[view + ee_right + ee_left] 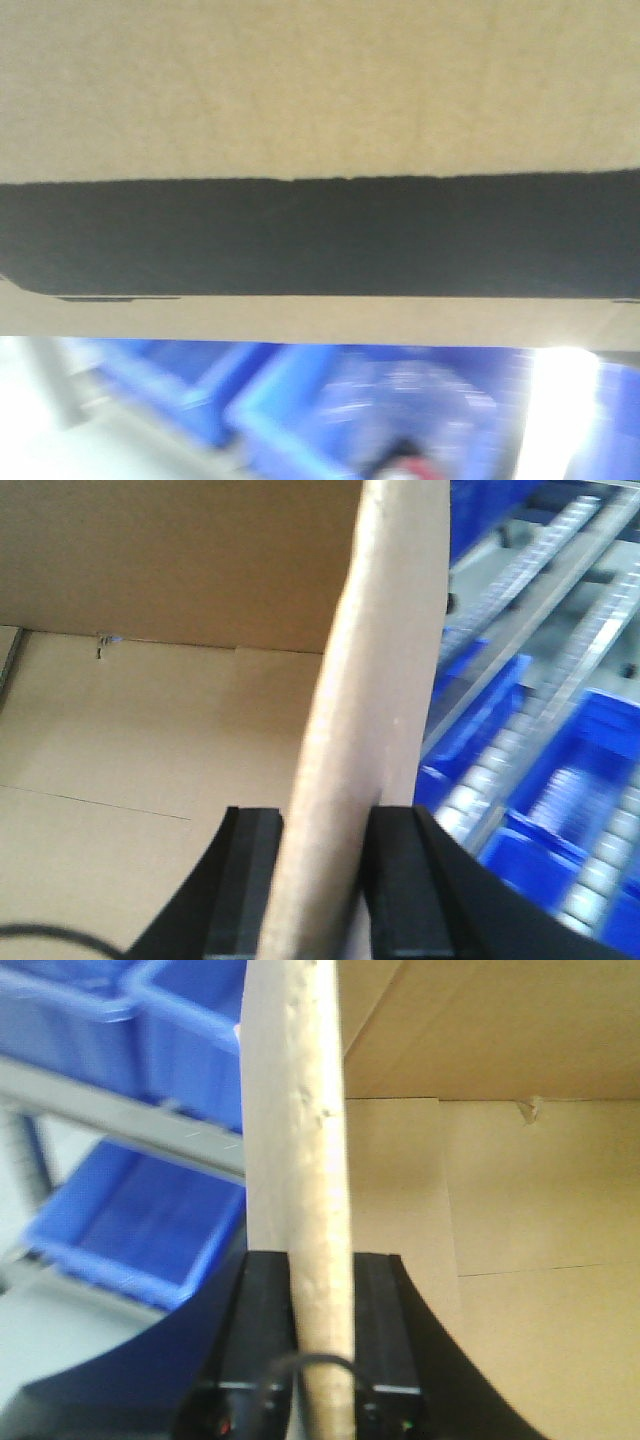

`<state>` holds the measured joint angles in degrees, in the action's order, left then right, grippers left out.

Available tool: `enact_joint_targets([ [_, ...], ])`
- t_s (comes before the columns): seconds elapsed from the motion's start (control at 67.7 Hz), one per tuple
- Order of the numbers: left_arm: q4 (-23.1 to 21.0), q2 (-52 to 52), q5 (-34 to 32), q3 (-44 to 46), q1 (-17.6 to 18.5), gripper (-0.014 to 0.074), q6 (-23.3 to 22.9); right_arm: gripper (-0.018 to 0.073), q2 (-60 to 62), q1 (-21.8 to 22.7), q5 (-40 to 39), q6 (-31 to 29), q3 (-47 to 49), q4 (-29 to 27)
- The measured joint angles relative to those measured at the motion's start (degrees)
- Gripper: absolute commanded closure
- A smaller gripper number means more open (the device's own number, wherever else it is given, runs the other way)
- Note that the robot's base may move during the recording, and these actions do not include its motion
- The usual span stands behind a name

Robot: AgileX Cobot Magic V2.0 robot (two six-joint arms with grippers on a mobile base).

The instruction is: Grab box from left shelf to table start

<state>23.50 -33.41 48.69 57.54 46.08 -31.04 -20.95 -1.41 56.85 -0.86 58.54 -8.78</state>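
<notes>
The left tool [322, 1295] and right tool [322, 845] each clamp 1 wall of the box [320, 90], which fills the front view with blue bins [200, 390] behind. The grasp looks done. Setting it on the desk is not yet done.

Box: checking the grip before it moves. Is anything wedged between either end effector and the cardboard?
Nothing visible. The left end effector and right end effector each pinch a wall of the box directly.

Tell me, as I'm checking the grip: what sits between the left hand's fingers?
The box's side wall, edge-on, clamped by the left hand; the left wrist view shows it.
</notes>
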Motion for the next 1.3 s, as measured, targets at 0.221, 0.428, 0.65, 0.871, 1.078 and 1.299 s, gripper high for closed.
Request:
enact_joint_targets([
  [0.221,0.00,0.00,0.00,0.00,0.00,0.0688,0.00,0.0503,0.00,0.00,0.00,0.00,0.00,0.00],
  [0.428,0.00,0.00,0.00,0.00,0.00,0.0688,0.00,0.0503,0.00,0.00,0.00,0.00,0.00,0.00],
  [0.65,0.00,0.00,0.00,0.00,0.00,0.0688,0.00,0.0503,0.00,0.00,0.00,0.00,0.00,0.00],
  [0.871,0.00,0.00,0.00,0.00,0.00,0.0688,0.00,0.0503,0.00,0.00,0.00,0.00,0.00,0.00],
  [1.078,0.00,0.00,0.10,0.00,0.00,0.0688,0.03,0.0503,0.00,0.00,0.00,0.00,0.00,0.00],
  [1.299,0.00,0.04,0.10,0.00,0.00,0.0688,0.03,0.0503,0.00,0.00,0.04,0.00,0.00,0.00],
])
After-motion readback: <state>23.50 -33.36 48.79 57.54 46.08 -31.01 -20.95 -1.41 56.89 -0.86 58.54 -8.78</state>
